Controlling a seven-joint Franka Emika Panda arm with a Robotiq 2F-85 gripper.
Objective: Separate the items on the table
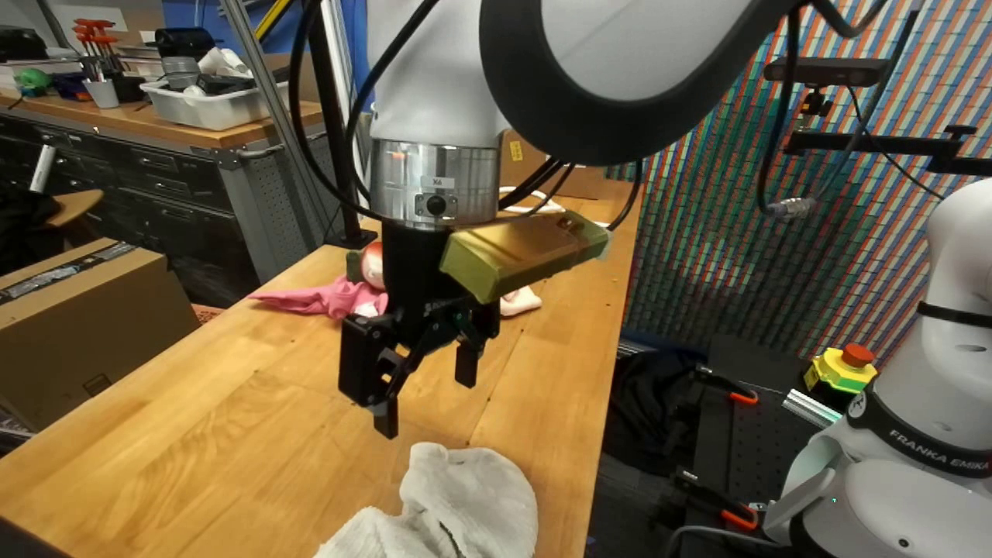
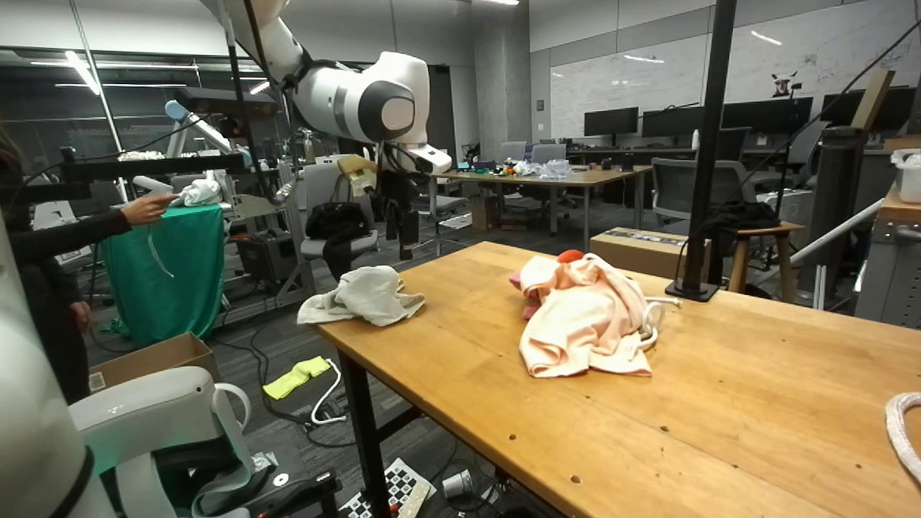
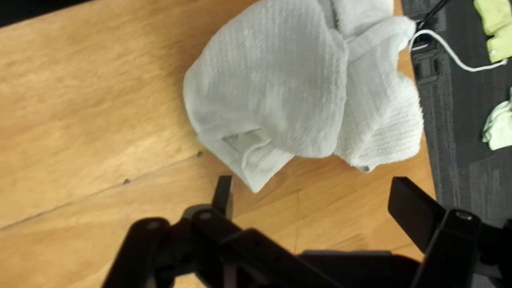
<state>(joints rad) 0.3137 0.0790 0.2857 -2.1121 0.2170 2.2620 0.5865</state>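
Past the left end of the desk (image 2: 460, 352), in an exterior view: yellow-green cloth (image 2: 296, 378) on the floor (image 3: 460, 168); outside the working surface, so taken as no part of the sort.

Left corner of the desk: white towel (image 2: 370, 295), crumpled, alone, outer fold reaching the edge and seemingly a little over it. Reading: the corner keeps it well apart from the other soft items, which the task asks for. Most of it rests on the desk; should stay put unless the outer fold is dragged.

Just right of the white towel, above the desk: end effector (image 1: 426, 405), jaws spread wide, nothing between its 2 fingers (image 3: 414, 214); neither touches the white towel. Bare of load, it looks free to travel to a fresh pick.

Mid-desk, closer to the back edge than the front: peach cloth (image 2: 579, 324), draped over the group. Red ball toy (image 2: 570, 255) peeks out behind it; brighter pink cloth (image 1: 322, 301) lies against the toy, tip at the back edge. White rope (image 2: 653, 320) loops along the right side of the peach cloth, partly hidden. Judgement: bunched together, hence sorting only partly done; peach cloth, uppermost, is probably the sensible next pick. Risks: rope snagging in its folds, toy rolling off the back edge once uncovered.

Rightmost on the desk: pale cord (image 2: 899, 432), cut off by the view, well apart; likely counts as separated.
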